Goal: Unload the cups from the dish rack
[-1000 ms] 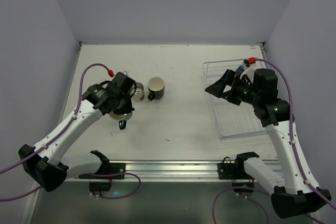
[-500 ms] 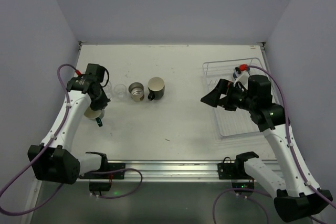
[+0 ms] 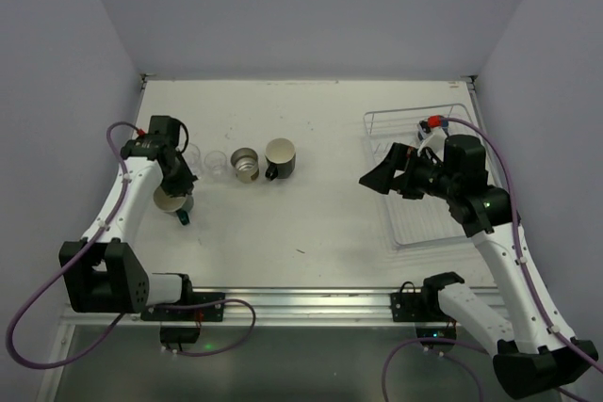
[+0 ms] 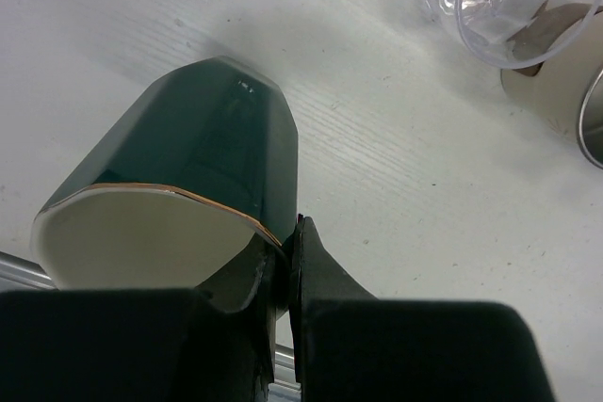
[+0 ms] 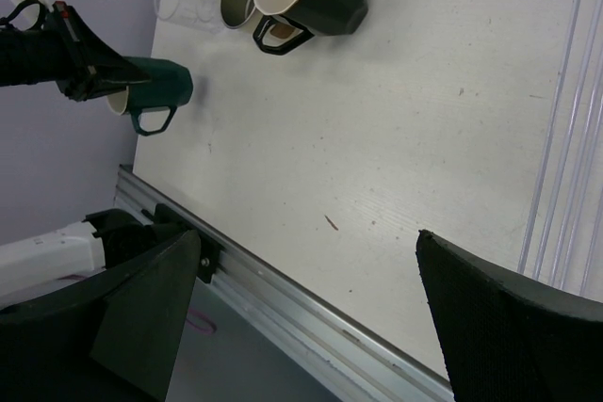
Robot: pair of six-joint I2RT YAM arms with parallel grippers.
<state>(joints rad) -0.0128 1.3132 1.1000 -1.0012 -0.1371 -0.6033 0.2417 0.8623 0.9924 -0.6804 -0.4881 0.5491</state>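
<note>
My left hand (image 4: 287, 233) pinches the rim of the dark teal, cream-lined mug (image 4: 188, 138) at the counter's (image 4: 424, 185) left side, near the clear glass tumblers (image 4: 513, 7). I should set it down level and clear of them before letting go. My right hand (image 5: 306, 242) is spread wide beside the white wire dish rack (image 3: 396, 115).

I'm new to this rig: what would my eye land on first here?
Most striking is the dark teal mug with a cream inside, tilted at far left, its rim pinched by the left gripper. Beyond it stand clear glass tumblers, a grey metal cup and a black mug in a row. On the right, the right gripper hangs wide open at the edge of the white wire dish rack.
</note>
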